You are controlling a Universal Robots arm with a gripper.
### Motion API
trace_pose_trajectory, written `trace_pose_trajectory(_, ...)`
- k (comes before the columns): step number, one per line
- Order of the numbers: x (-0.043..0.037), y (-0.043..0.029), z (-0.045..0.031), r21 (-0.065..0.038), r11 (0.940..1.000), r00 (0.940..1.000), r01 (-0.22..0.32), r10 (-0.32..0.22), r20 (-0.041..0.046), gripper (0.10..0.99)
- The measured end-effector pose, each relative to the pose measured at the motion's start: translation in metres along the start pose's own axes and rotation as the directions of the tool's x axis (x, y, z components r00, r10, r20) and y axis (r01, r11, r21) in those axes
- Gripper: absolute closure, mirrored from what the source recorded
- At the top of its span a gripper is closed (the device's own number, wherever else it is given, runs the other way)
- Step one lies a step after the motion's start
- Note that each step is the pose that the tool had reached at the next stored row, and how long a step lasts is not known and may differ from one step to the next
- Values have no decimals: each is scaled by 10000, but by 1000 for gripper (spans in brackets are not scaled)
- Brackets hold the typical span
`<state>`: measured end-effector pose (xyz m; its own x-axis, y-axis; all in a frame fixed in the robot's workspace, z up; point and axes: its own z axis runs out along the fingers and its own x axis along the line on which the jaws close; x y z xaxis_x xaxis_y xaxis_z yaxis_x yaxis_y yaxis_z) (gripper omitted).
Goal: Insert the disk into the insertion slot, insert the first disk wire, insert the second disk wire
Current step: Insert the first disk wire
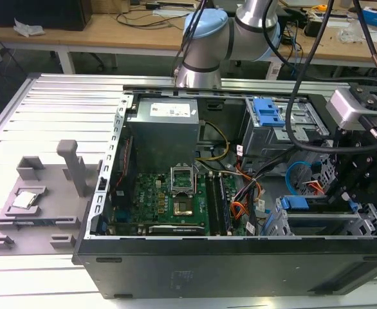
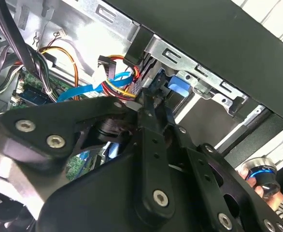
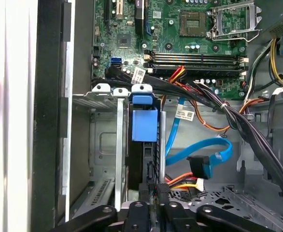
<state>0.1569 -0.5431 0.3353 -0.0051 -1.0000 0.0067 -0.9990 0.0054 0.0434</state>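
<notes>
The disk stands edge-on in the insertion slot [image 3: 103,159], its blue carrier tab [image 3: 144,121] toward the motherboard; in the exterior view the carrier [image 1: 296,203] sits in the low bay [image 1: 330,222] at the case's near right corner. My gripper [image 3: 153,195] is right at the disk's rear edge with its fingers closed together. The first disk wire [image 3: 180,180], orange and red, lies loose beside the fingertips, its white plug in view. In the second wrist view the same bundle [image 2: 118,88] lies beside the gripper [image 2: 146,102]. The second disk wire [image 3: 199,147] loops loose beside it, its dark plug [image 3: 201,167] free.
A thick black cable bundle [image 3: 238,121] crosses above the drive bay. The taller cage with a blue bracket [image 1: 269,112], the power supply [image 1: 163,125] and the motherboard [image 1: 169,199] fill the case. A grey fixture [image 1: 40,193] lies on the table at the exterior view's left.
</notes>
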Motion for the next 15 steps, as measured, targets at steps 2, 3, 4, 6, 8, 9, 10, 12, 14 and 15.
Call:
trace_pose_trajectory(2,0,1,-49,1,10000,10000,1,-1,-17,847)
trace_pose_trajectory(3,1,2,-89,1,10000,10000,1,-1,-15,847)
trace_pose_trajectory(4,1,5,-139,1,10000,10000,2,-2,-18,847)
trace_pose_trajectory(6,-4,10,-248,1,10000,10000,1,-1,-19,847)
trace_pose_trajectory(8,-5,13,-317,1,10000,10000,1,-1,-19,863)
trace_pose_trajectory(9,-5,15,-363,1,10000,10000,1,-1,-21,929)
trace_pose_trajectory(10,-5,16,-388,1,10000,10000,1,-1,-21,980)
trace_pose_trajectory(12,-4,18,-445,1,10000,10000,1,-1,-20,980)
trace_pose_trajectory(14,-4,19,-476,0,10000,10000,1,-1,-18,980)
trace_pose_trajectory(15,-4,20,-476,1,10000,10000,1,-1,-18,980)
